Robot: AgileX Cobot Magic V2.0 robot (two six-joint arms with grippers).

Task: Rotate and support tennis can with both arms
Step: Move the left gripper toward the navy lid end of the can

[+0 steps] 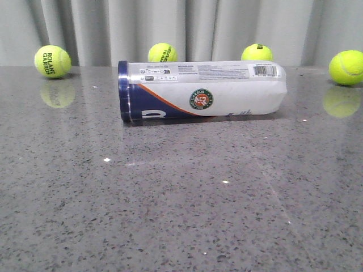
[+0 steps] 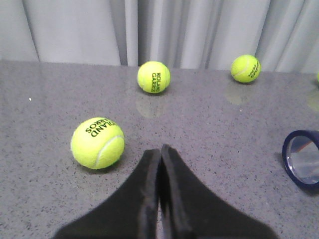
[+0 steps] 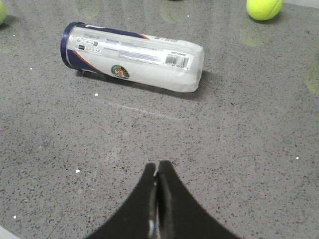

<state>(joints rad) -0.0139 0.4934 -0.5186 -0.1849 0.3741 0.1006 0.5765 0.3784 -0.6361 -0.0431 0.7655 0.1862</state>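
we see the tennis can (image 1: pixel 201 90) lying on its side mid-desk (image 1: pixel 170 215), navy rim toward our left | left claw (image 2: pixel 160 152) pinched closed, holding nothing, near a tennis ball (image 2: pixel 97 143) | right claw (image 3: pixel 157 169) pinched closed, empty, well apart from the can

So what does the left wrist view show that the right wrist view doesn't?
Only the left wrist view shows the shut left gripper and a ball lying close to it. Only the right wrist view shows the shut right gripper and the whole tennis can lying on its side. Both show the grey table and the can's navy rim.
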